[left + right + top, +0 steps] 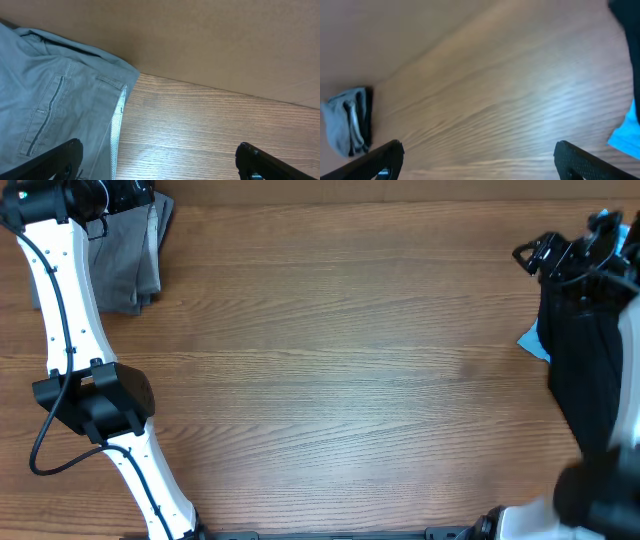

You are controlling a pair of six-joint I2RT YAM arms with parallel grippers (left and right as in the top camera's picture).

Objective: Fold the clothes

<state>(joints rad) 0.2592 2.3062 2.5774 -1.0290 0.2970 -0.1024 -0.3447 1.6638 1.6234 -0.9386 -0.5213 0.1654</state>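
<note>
Grey shorts [135, 260] at far-left edge — open table [340, 360] stretch between; left pincer [160, 167], right pincer [480, 167] spread.

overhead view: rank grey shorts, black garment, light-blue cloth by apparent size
1. black garment, maybe nearer the camera
2. grey shorts, partly under the left arm
3. light-blue cloth, only a corner showing

Matt grey cloth shorts [55, 95] (stitched seams) on smooth wood-grain table [350, 360].
</note>
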